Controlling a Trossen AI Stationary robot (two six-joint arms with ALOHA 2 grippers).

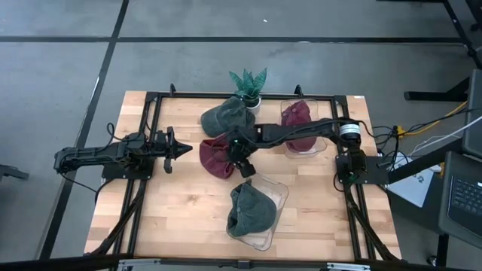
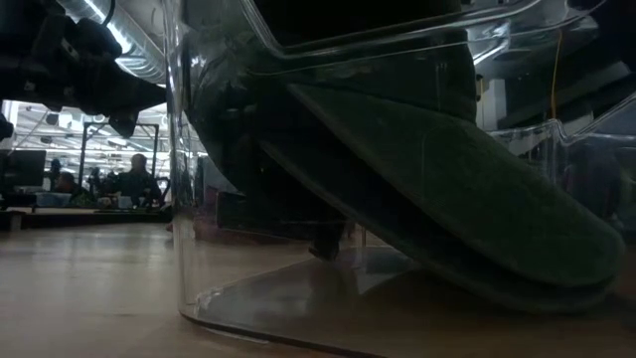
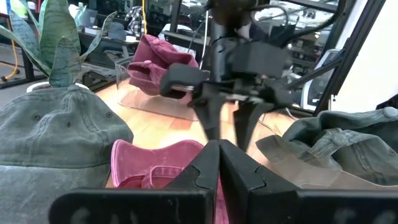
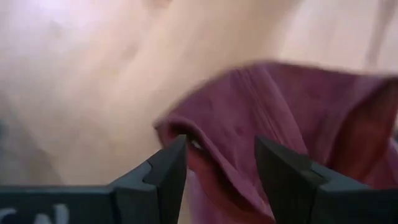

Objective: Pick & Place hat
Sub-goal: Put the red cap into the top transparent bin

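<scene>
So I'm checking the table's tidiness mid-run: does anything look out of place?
Two hats lie loose on the wood instead of in bins: a maroon hat, crumpled beneath the open right gripper, and a green hat beside the plant. The left gripper waits shut nearby.

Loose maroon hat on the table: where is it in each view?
High: maroon hat at table centre, under the right gripper.
Low: not in it.
Left wrist: just beyond the fingertips.
Right wrist: between open fingers.
Shared landmark: the right gripper.
</scene>
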